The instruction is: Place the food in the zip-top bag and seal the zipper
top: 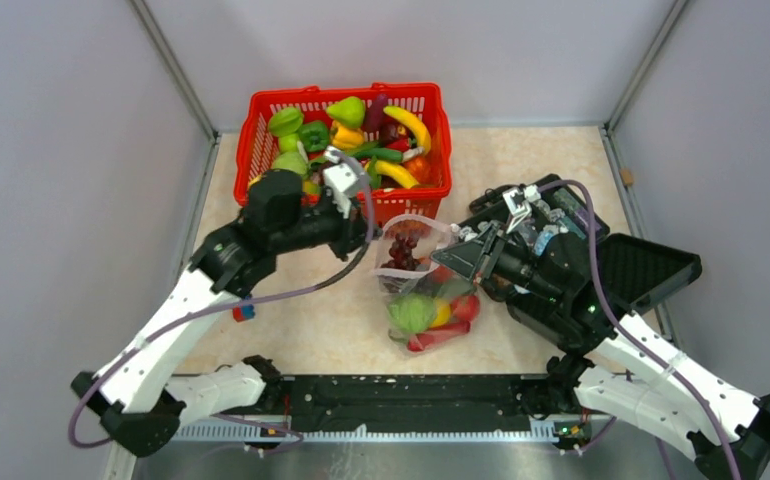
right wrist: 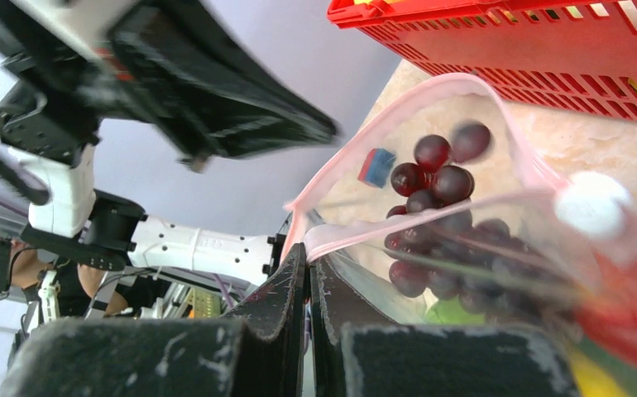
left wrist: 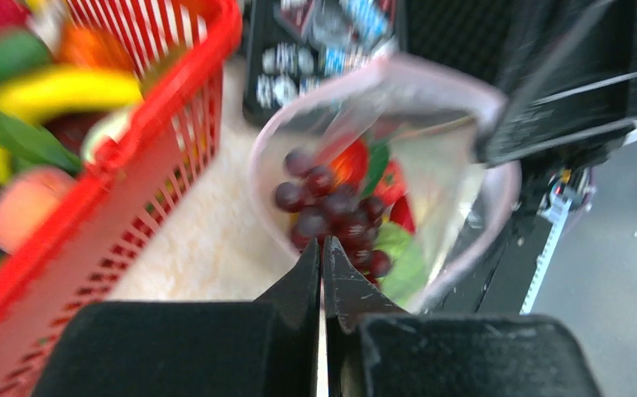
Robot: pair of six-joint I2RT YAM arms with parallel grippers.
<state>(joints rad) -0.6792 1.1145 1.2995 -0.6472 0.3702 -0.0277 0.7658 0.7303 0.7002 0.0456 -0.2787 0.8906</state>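
Lab test cell: plain grey partition walls (top: pixel 51 150) around a beige tabletop (top: pixel 521 180).

The basket (top: pixel 346 94) stands at the far side of the table (top: pixel 521 170), left of centre, with food (top: pixel 361 135) in it. Directly in front of it lies the zip-top bag (top: pixel 431 295), mouth toward the basket. Inside the bag the grapes (top: pixel 403 250) sit at the mouth end and the cabbage (top: pixel 413 313) nearer the bottom (other pieces lie beside it). The case (top: pixel 651 272) lies right of the bag, with the left gripper (top: pixel 369 235) at the mouth's left edge and the right gripper (top: pixel 453 258) at its right edge.
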